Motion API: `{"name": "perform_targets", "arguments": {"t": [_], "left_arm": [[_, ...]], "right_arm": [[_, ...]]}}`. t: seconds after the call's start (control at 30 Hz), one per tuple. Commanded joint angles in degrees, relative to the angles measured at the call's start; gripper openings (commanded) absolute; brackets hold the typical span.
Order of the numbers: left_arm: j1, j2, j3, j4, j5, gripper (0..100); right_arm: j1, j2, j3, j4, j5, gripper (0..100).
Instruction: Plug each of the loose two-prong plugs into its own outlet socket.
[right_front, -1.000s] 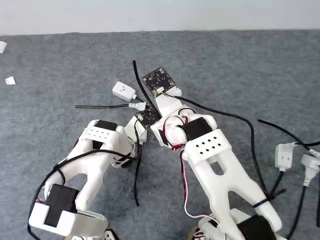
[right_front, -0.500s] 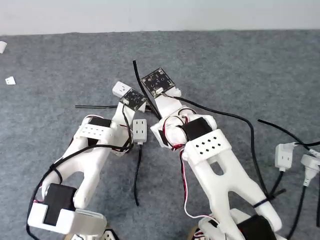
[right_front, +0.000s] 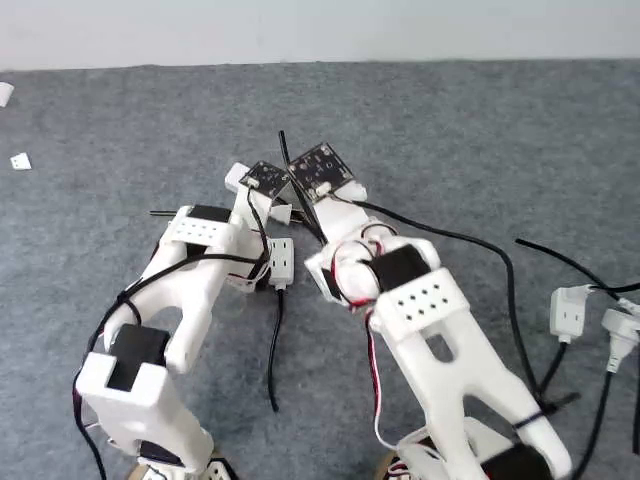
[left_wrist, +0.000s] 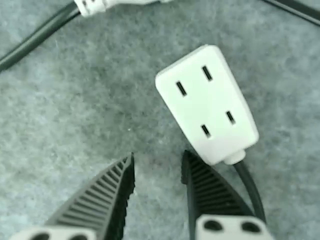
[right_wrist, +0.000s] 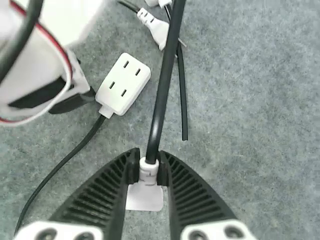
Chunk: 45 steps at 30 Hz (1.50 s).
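Right pincer clamps a white plug by its black cord; left pincer stands narrowly open.
The left one hovers over grey carpet, just beside a white socket lying slots-up.

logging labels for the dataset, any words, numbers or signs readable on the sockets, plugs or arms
None can be read.
outlet socket: only slots on its face, no print.
plug held in the right claw: plain white, no marking visible.
circuit board on an arm's wrist: any markings are too small to read.
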Motion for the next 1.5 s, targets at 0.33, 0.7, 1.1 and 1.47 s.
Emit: {"name": "perform_targets", "arguments": {"t": [0.33,0.7,1.1,1.47], "left_arm": [[-0.4,-15.8,11.7,-9.0,0.4,15],[0.1,-8.0,5.7,-3.7,0.5,15],[1.8,-1.8,-0.3,1.6,-4.1,15],[5.1,-14.5,12.2,-2.5,-9.6,15]], "right_arm": [[1.8,-5.0,0.7,-1.3,0.4,1.0],[2.9,-5.7,0.5,-0.9,-1.5,1.0],[-1.2,-5.8,2.0,-0.7,-1.6,1.0],[-2.3,-3.6,4.0,-3.1,-1.8,1.0]]}}
